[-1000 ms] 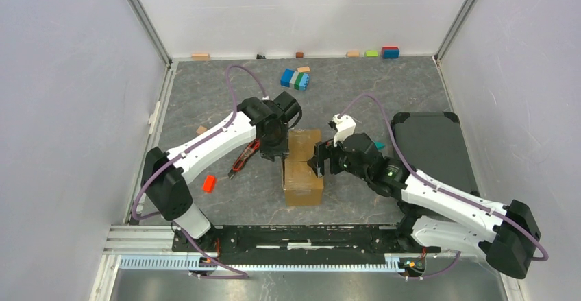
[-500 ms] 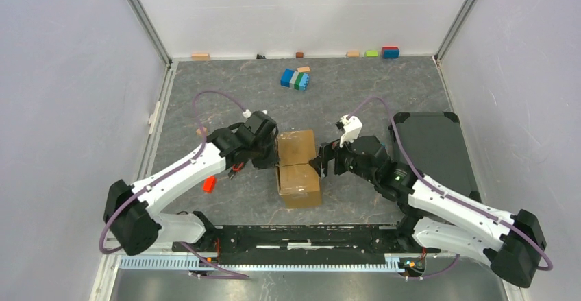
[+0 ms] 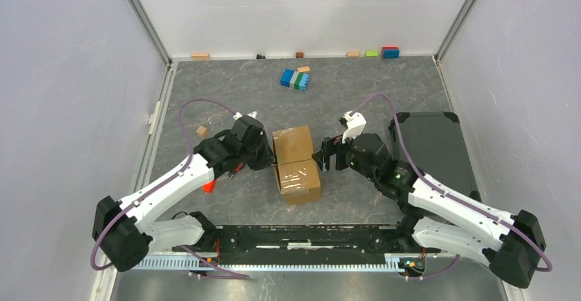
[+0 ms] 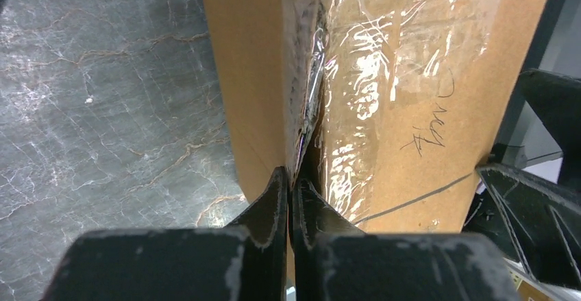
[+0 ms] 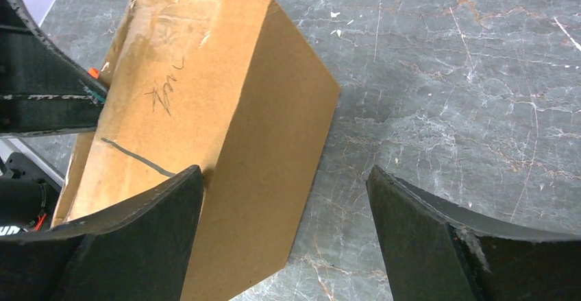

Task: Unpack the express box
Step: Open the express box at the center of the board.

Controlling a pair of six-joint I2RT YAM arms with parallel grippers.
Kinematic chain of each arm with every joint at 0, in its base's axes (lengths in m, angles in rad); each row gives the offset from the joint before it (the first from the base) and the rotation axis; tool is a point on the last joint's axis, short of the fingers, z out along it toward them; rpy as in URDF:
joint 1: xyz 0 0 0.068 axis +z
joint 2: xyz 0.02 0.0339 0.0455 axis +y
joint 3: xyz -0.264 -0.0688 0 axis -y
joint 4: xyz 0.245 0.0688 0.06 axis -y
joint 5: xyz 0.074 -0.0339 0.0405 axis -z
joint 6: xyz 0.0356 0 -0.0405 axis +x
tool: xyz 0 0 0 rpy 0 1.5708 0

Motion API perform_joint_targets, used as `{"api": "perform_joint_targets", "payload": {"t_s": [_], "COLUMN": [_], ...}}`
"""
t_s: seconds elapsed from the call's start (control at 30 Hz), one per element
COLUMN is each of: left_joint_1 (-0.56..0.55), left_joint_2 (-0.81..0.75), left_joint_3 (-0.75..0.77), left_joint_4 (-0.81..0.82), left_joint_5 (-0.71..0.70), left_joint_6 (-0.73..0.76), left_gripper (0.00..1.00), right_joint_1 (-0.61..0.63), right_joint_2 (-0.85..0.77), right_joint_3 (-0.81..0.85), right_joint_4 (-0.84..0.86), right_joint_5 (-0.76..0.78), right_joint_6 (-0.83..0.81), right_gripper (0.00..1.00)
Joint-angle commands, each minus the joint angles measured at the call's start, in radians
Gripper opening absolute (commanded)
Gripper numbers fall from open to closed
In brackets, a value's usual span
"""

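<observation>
The express box (image 3: 296, 164), brown cardboard with a taped seam, sits closed at the centre of the grey desk (image 3: 370, 95), between the two arms. We find the left fingers (image 4: 282, 195) pressed together, tips at the taped seam, and the right fingers (image 5: 164, 212) spread wide at its right side. A black tray (image 3: 431, 150) lies to the right, and a blue-green block cluster (image 3: 295, 79) sits well behind.

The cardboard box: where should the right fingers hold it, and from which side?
Probably the right end of the box, from the right: the open right fingers flank that flat-walled corner, leaving the taped seam free for the shut left fingers.
</observation>
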Motion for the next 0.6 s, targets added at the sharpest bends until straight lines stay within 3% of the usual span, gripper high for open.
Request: {"api": "perform_joint_targets", "payload": {"t_s": [0.0,0.2,0.57], "left_joint_1": [0.023,0.03,0.043], "left_joint_2": [-0.117,-0.154,-0.197], "left_joint_3": [-0.009,-0.035,-0.049], "left_joint_4": [0.173,0.299,0.418], "left_joint_5": [0.105,0.187,0.265], "left_joint_6": [-0.004,-0.017,-0.002], "left_gripper": [0.02,0.02,0.02], "right_joint_1": [-0.022,-0.024,-0.023], "right_joint_2": [0.027,0.095,0.202], "right_joint_3": [0.0,-0.006,0.033], "right_joint_4": [-0.027,0.005,-0.025], "right_joint_5": [0.059,0.003,0.045], "right_joint_6": [-0.012,-0.002,-0.033], "right_gripper": [0.91,0.84,0.9]}}
